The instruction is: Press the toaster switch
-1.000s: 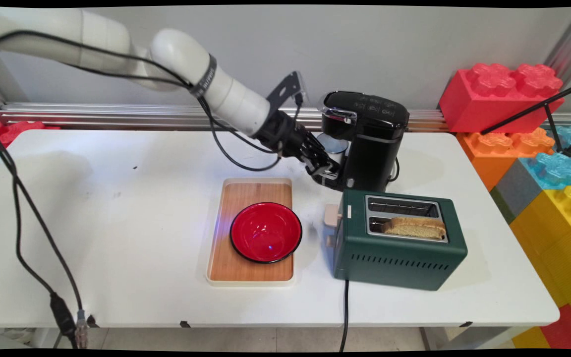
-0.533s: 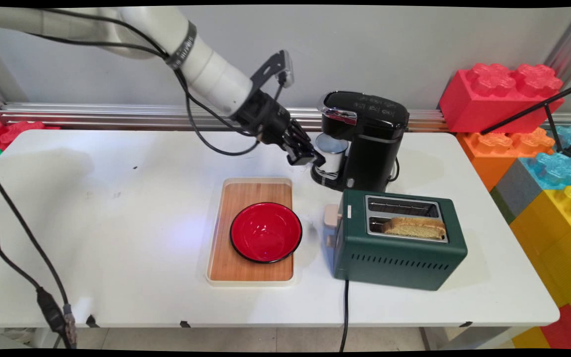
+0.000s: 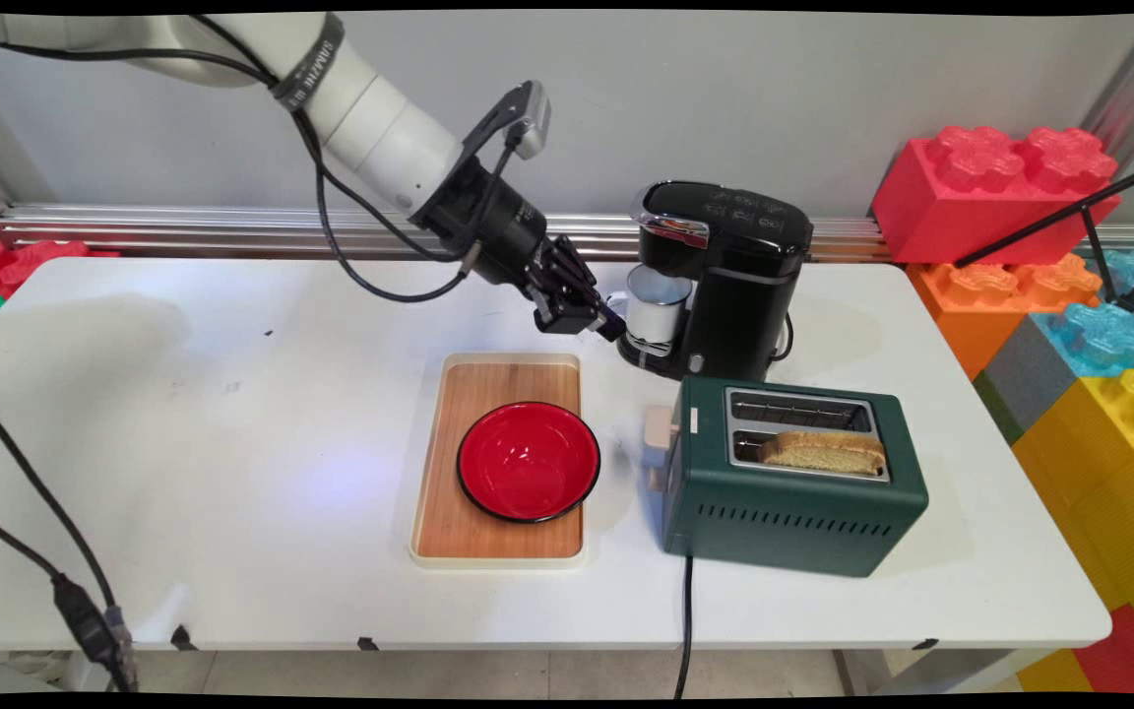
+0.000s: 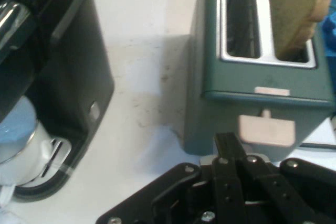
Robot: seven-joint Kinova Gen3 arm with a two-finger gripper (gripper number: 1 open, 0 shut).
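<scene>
My gripper [image 3: 598,323] hangs low over the table just left of a black coffee machine [image 3: 734,286], shut and holding nothing. A white mug [image 3: 656,307] stands on the machine's drip tray, its handle turned towards my fingertips and a small gap away. In the hand view the gripper [image 4: 226,142] rises from the bottom edge, with the mug [image 4: 21,145] and coffee machine [image 4: 58,66] at left. The green toaster [image 4: 252,98] is ahead, with its beige lever [image 4: 265,129] close by.
The green toaster [image 3: 793,483] holds a slice of bread [image 3: 823,451] in its near slot. A red bowl [image 3: 528,460] sits on a wooden tray [image 3: 498,379] left of it. Large coloured blocks [image 3: 1000,187] are stacked at the right. A power cord [image 3: 683,620] drops over the front edge.
My gripper has backed away from the mug under the coffee machine, moving left and slightly up. The mug stays on the drip tray.
</scene>
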